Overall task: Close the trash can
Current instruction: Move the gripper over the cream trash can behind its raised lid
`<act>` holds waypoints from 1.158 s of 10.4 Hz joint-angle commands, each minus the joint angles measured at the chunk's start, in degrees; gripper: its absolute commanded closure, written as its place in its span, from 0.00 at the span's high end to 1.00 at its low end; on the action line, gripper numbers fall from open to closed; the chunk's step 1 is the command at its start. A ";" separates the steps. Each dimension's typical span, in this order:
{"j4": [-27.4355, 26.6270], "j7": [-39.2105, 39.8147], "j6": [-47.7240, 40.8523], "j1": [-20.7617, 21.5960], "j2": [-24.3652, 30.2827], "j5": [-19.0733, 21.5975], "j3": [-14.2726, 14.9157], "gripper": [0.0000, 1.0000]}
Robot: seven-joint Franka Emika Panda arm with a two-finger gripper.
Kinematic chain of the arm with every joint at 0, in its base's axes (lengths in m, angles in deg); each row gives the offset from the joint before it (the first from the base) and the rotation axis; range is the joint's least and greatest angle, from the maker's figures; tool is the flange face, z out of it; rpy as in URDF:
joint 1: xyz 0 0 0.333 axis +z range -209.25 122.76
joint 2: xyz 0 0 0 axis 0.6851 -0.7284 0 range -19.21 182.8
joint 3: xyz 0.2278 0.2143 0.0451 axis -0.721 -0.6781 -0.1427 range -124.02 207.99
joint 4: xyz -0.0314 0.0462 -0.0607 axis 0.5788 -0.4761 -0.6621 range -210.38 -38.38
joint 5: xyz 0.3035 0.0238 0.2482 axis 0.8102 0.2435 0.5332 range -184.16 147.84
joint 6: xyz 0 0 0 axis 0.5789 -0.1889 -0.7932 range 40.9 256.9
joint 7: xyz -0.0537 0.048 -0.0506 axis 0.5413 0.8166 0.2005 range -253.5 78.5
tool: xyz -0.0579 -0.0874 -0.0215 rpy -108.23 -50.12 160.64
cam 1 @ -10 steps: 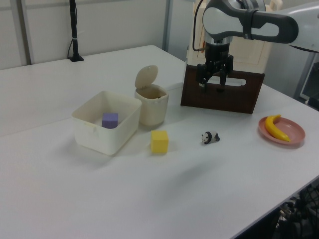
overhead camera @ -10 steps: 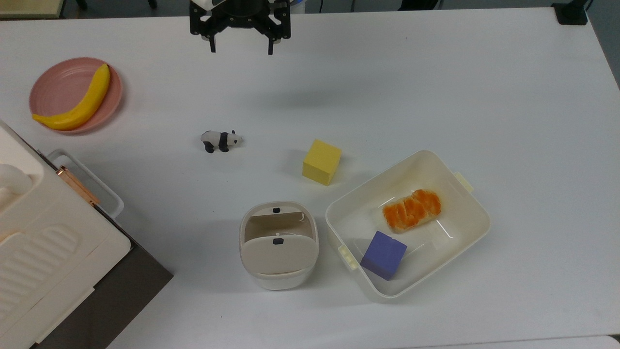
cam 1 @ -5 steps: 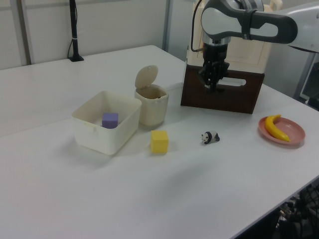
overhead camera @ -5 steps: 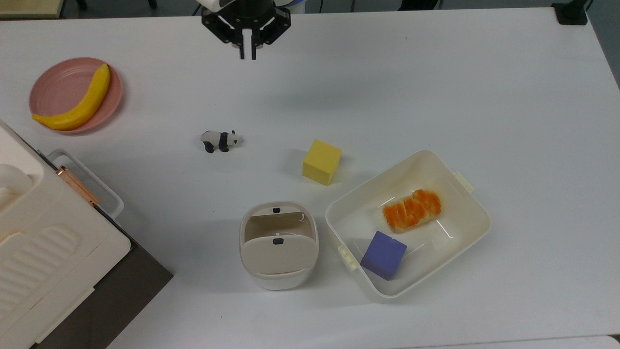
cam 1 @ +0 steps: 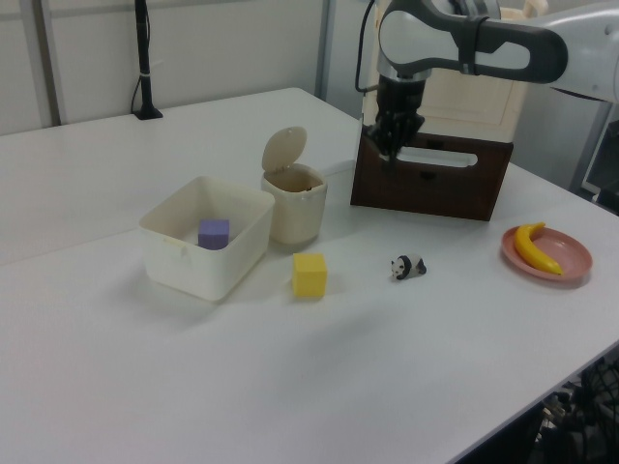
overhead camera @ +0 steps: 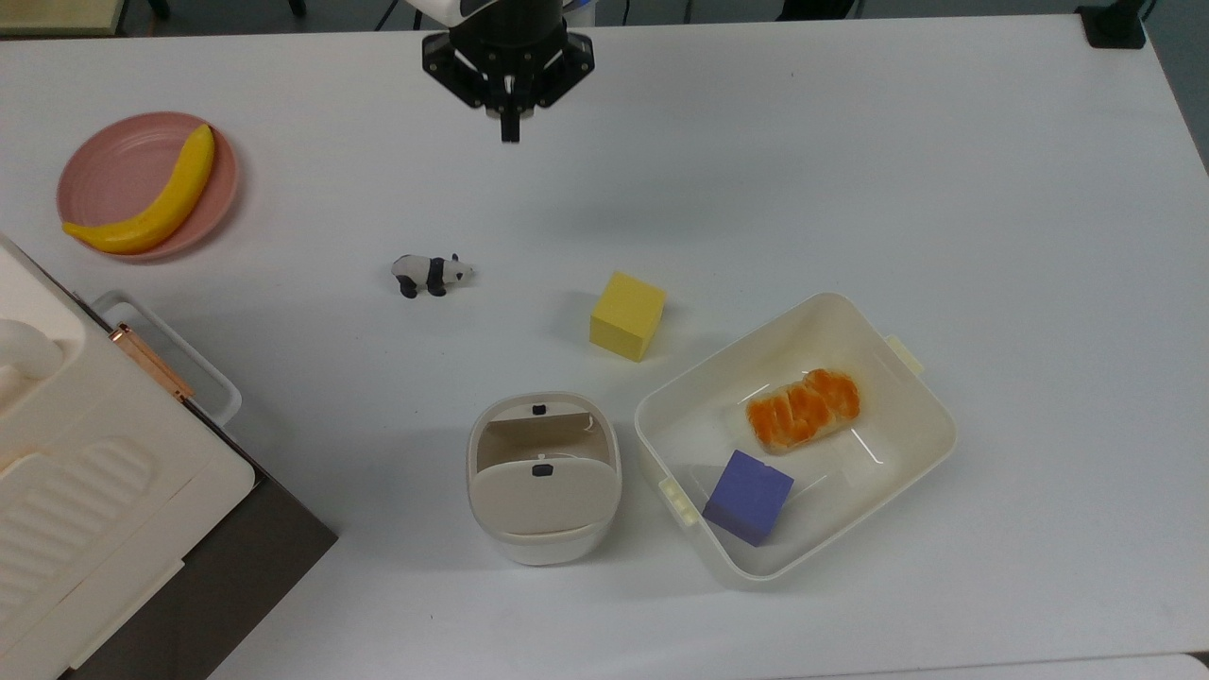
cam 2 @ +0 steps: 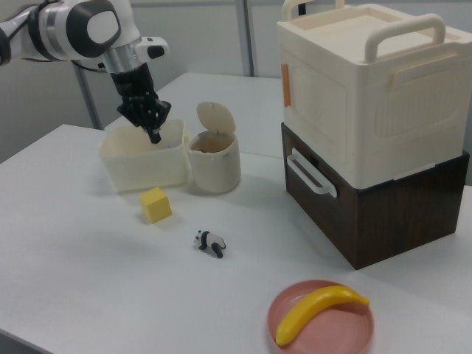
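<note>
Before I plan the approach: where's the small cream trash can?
In the top view, the cream trash can sits low centre, immediately left of the white tub, below the yellow cube.

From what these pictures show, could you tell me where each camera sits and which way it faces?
Top view: overhead, looking straight down on the table; the shut hand enters at the top edge.
Left view: beside the table, looking across the open trash can to the arm.
Right view: opposite side, banana nearest; arm far left.
All three share the trash can and yellow cube.
</note>
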 commanded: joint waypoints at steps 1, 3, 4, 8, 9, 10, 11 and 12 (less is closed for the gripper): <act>2.08 -0.27 12.97 -0.01 -4.06 1.22 0.50 0.00; 2.61 -0.27 23.26 -0.10 -6.79 2.88 0.93 0.00; 3.91 -0.27 27.92 -0.10 -8.20 2.97 1.02 0.00; 6.65 -0.62 41.81 0.16 -12.86 2.80 1.02 0.00; 6.65 -0.54 45.68 0.16 -13.83 2.54 1.11 0.00; 6.65 -0.54 49.46 0.07 -15.05 2.45 1.11 0.00; 6.74 -0.28 53.59 0.07 -16.46 2.45 1.11 0.00; 6.65 -0.19 57.72 0.07 -18.04 2.36 1.11 0.00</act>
